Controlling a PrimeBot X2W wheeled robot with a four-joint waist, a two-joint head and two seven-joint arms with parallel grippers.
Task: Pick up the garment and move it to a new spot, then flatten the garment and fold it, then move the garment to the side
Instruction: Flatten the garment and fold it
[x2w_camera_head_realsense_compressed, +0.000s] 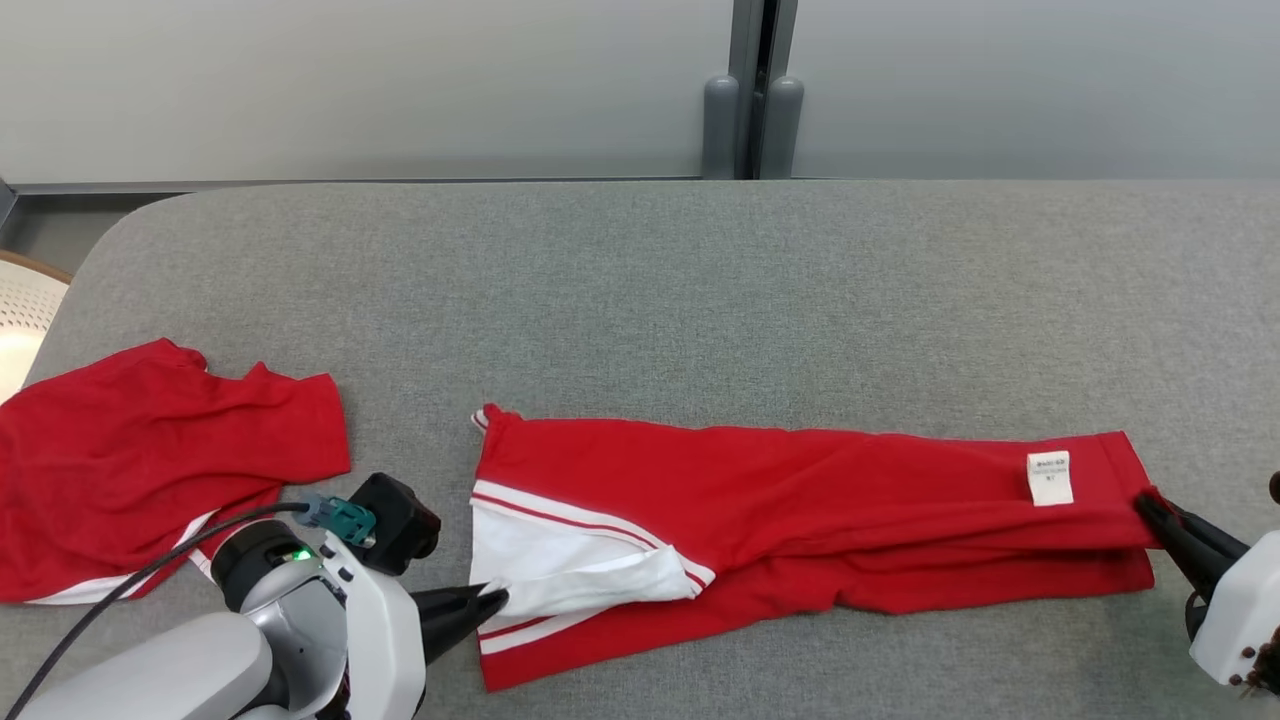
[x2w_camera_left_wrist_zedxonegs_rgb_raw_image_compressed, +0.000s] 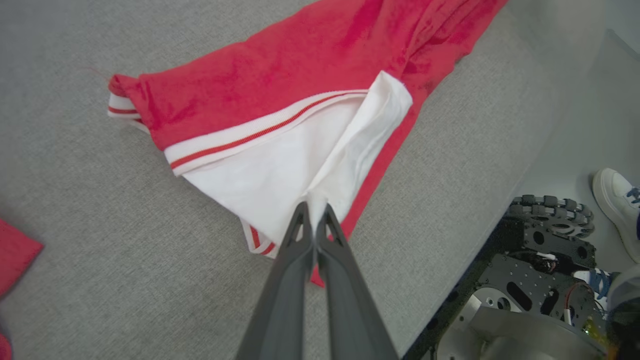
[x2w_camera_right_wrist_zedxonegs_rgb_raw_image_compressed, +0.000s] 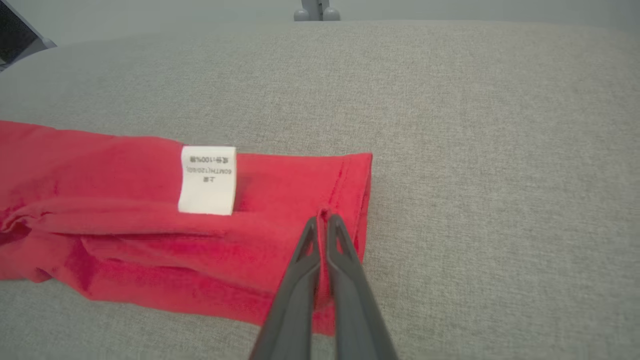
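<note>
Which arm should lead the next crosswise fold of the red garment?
Right, probably. The right tool pinches the stitched hem of the long red knit garment; left tool holds just its loose white inner flap, likely to drag out.

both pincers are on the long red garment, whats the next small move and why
Probably open both pincers and let go of the cloth. The left pincer is shut on the white flap of the red-and-white folded garment, the right pincer on its far hem, and it lies flat.

Matt cloth garment (x2w_camera_head_realsense_compressed: 800, 480), seemingly woven tabletop (x2w_camera_head_realsense_compressed: 640, 300)
</note>
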